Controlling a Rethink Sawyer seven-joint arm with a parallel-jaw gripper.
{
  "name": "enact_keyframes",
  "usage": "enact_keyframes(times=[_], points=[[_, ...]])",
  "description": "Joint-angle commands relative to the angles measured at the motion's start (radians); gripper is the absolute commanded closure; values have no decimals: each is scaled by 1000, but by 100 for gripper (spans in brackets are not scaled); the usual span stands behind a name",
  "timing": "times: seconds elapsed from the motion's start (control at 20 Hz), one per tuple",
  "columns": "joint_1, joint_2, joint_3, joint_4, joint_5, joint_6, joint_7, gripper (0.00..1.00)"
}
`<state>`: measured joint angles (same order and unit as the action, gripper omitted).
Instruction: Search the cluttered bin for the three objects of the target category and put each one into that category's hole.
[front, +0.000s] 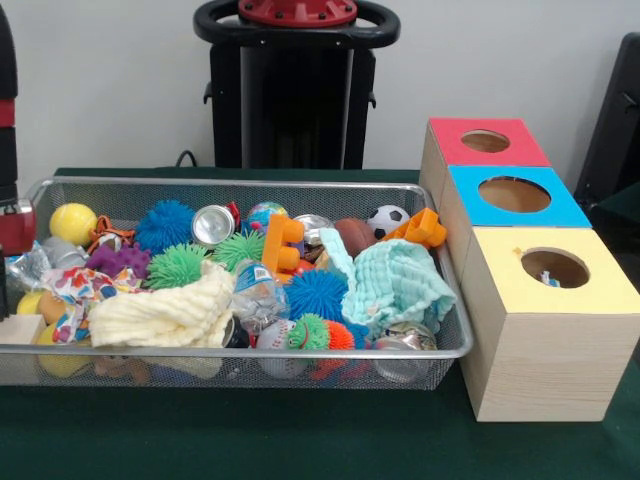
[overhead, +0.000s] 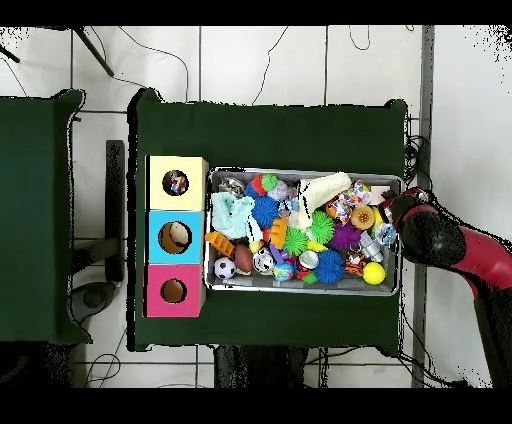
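Observation:
The wire mesh bin (front: 250, 183) is full of toys. A cream knitted cloth (front: 165, 315) lies at its front left, and a white cloth with coloured dots (front: 75, 290) lies beside it. A mint cloth (front: 395, 285) lies at the bin's right end. The yellow-topped box (front: 545, 350) stands right of the bin, and something small shows in its round hole (front: 555, 267). My arm's end is at the picture's left edge, and the gripper (front: 12, 228) is over the bin's left end. In the overhead view the gripper (overhead: 392, 208) hangs over the bin's (overhead: 310, 291) right end, near the dotted cloth (overhead: 345, 205).
The blue-topped box (front: 515, 195) and the red-topped box (front: 485, 142) stand behind the yellow one. Spiky balls (front: 165, 225), orange blocks (front: 283, 245), cans and small balls fill the bin. The black pedestal (front: 295, 90) stands behind the table.

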<state>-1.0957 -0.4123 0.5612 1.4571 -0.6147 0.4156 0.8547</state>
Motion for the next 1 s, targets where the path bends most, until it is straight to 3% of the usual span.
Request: enact_keyframes(times=[0.05, 0.6, 1.0], points=[[42, 39, -201, -91, 80, 168, 276, 100], [74, 66, -244, -152, 170, 260, 180, 100], [131, -41, -298, -120, 227, 369, 184, 100]])
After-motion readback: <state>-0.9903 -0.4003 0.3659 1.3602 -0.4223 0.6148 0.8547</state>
